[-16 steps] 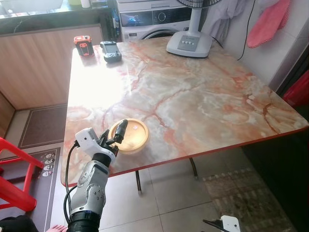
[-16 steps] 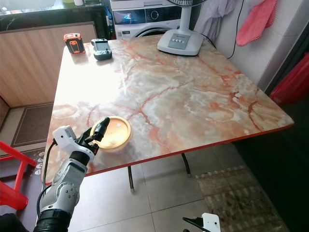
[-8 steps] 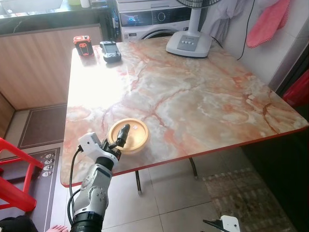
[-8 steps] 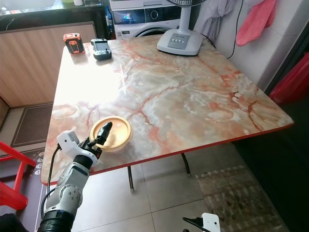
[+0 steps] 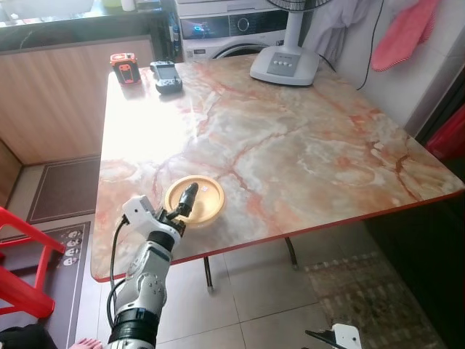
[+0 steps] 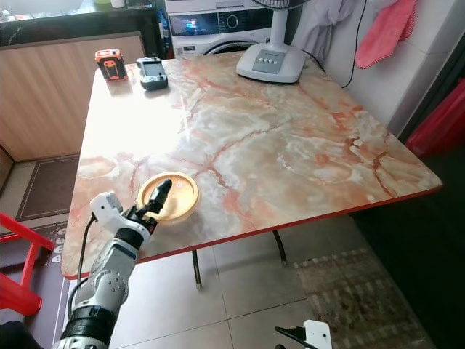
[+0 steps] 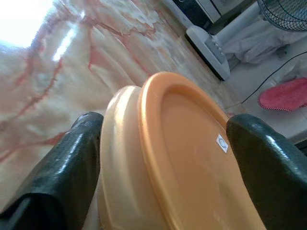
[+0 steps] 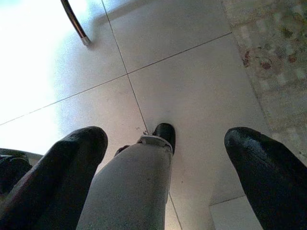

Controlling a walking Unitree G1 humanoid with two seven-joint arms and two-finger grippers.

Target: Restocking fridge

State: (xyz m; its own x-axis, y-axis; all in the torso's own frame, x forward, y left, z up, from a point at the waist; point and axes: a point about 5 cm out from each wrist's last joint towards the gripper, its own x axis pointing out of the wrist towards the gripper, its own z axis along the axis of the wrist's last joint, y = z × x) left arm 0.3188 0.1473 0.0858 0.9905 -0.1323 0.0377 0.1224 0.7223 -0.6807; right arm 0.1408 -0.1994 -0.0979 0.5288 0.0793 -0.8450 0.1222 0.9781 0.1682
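Orange round lidded container (image 5: 195, 201) sits near the near-left edge of the marble tabletop (image 5: 290, 145). Left gripper (image 7: 165, 158) reaches from the near side; its fingers (image 7: 72, 163) are spread on either side of the container, one close against its side wall, the other over the top of the lid. Contact not confirmed. Right gripper (image 8: 168, 167) hangs low over the tiled floor (image 8: 192, 86), fingers apart, holding nothing. At the far end of the tabletop: fan base (image 5: 285, 67), a red device (image 5: 125, 67) and a dark controller (image 5: 166, 76).
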